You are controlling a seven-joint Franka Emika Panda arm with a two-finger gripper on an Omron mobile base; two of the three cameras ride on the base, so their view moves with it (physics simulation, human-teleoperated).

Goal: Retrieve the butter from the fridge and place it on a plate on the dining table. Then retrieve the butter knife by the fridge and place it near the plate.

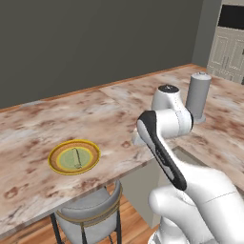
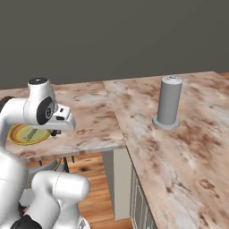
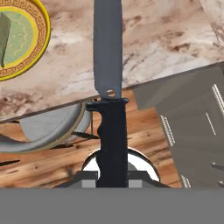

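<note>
The butter knife [image 3: 108, 65], dark handle and grey blade, runs straight up the hand view. My gripper [image 3: 112, 177] is shut on its handle, and the blade reaches out over the edge of the dining table [image 3: 144, 48]. The yellow-rimmed plate [image 3: 37, 35] lies to the blade's left with the pale butter [image 3: 3, 39] on its green centre. From the left base, the plate [image 1: 59, 164] holds the butter [image 1: 76, 157] left of my arm. On the right base side, my gripper [image 2: 54, 133] hangs at the table edge just right of the plate [image 2: 15, 136] and the butter [image 2: 30, 133].
A grey cylinder [image 1: 198, 95] [image 2: 170, 103] stands on the marbled counter [image 2: 179, 147] to the right. A grey chair [image 1: 88, 212] [image 3: 39, 127] is tucked under the table edge below the plate. Cream cabinets [image 1: 228, 52] stand at the far right over wooden floor.
</note>
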